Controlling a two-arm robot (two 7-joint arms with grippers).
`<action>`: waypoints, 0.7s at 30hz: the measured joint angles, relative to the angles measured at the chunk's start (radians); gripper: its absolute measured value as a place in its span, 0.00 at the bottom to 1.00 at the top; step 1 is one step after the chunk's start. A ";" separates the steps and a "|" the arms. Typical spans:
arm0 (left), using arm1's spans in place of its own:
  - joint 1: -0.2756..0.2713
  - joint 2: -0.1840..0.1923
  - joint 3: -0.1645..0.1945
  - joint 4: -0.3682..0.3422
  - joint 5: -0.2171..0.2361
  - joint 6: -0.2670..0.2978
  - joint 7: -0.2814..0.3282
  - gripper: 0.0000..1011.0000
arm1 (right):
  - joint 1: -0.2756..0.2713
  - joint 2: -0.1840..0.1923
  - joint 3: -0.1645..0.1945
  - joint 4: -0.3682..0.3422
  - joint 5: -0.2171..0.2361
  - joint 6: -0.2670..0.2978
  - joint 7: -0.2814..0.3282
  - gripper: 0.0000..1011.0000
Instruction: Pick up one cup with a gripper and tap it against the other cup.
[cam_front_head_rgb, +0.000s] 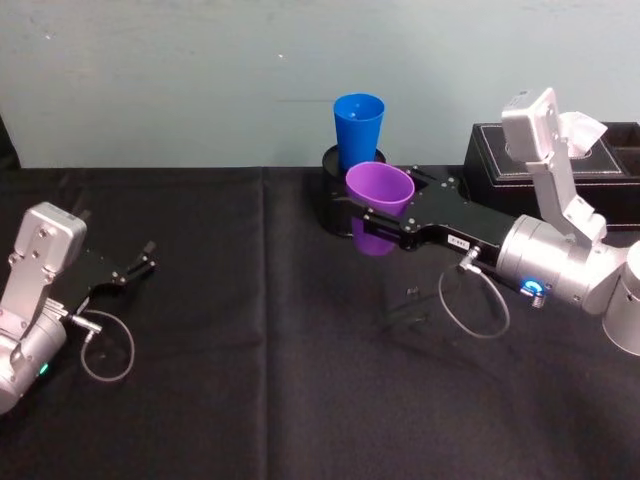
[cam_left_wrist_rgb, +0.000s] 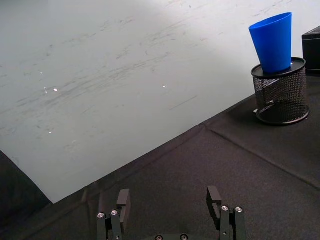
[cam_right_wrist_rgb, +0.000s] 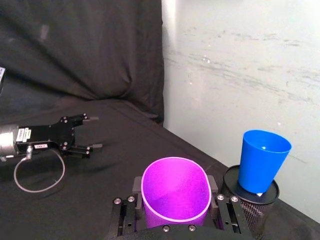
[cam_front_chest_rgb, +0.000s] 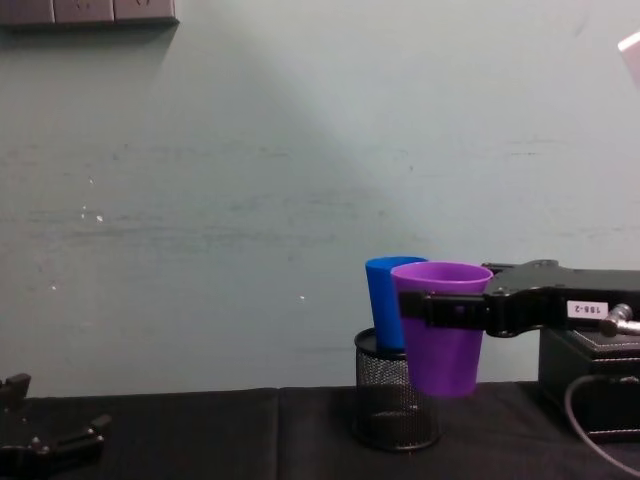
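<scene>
Two cups: one purple cup (cam_front_head_rgb: 380, 188), one blue cup (cam_front_head_rgb: 359, 125). One wire-mesh pen holder (cam_left_wrist_rgb: 280, 95), black. Two grippers: left gripper (cam_front_head_rgb: 148, 258), right gripper (cam_right_wrist_rgb: 175, 187). Two silver arms: left arm (cam_front_head_rgb: 35, 290), right arm (cam_front_head_rgb: 565, 260). One blue ring light (cam_front_head_rgb: 535, 290). One black box (cam_front_head_rgb: 560, 160), with one white tissue (cam_front_head_rgb: 580, 128) poking out. One black tablecloth (cam_front_head_rgb: 300, 400).
</scene>
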 joint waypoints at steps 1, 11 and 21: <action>0.000 0.000 0.000 0.000 0.000 0.000 0.000 0.99 | 0.000 0.000 0.000 0.000 0.000 0.000 0.000 0.72; 0.000 0.000 0.000 0.000 0.000 0.000 0.000 0.99 | 0.049 -0.050 -0.027 0.104 -0.033 -0.035 -0.045 0.72; 0.000 0.000 0.000 0.000 0.000 0.000 0.000 0.99 | 0.108 -0.137 -0.023 0.243 -0.090 -0.090 -0.105 0.72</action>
